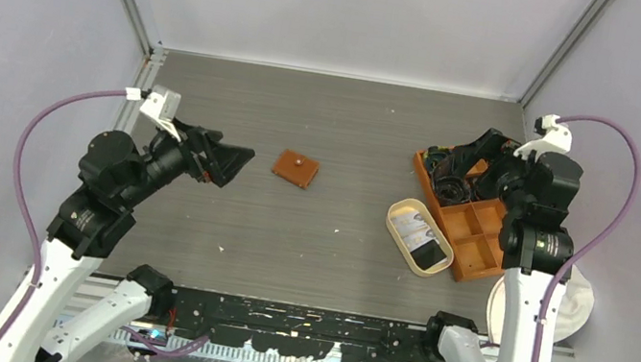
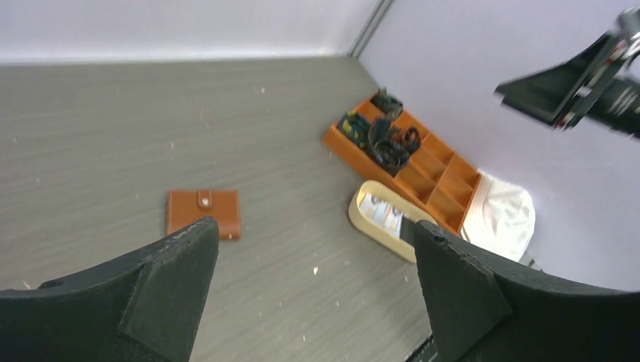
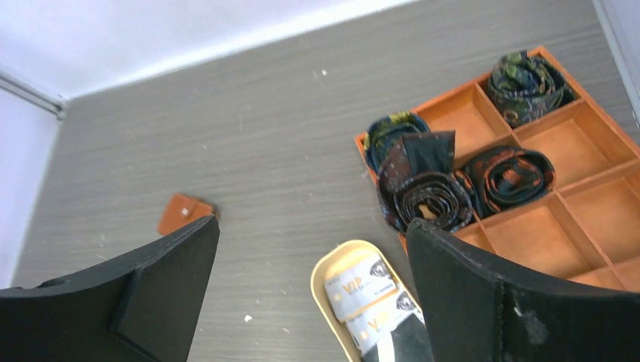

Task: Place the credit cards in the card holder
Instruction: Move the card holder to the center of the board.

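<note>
I log left gripper and right gripper both wide open and empty; seen from above, credit cards lie in the cream tray, long axis 11-to-5, near the right gripper's 6 o'clock, with card holder at the left gripper's 3 o'clock.

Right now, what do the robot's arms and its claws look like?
The left arm and right arm have white lower links and black joints higher up. A purple cable loops along each one to a small white wrist block. The left gripper and right gripper each have two broad, wedge-shaped matte black fingers.
</note>
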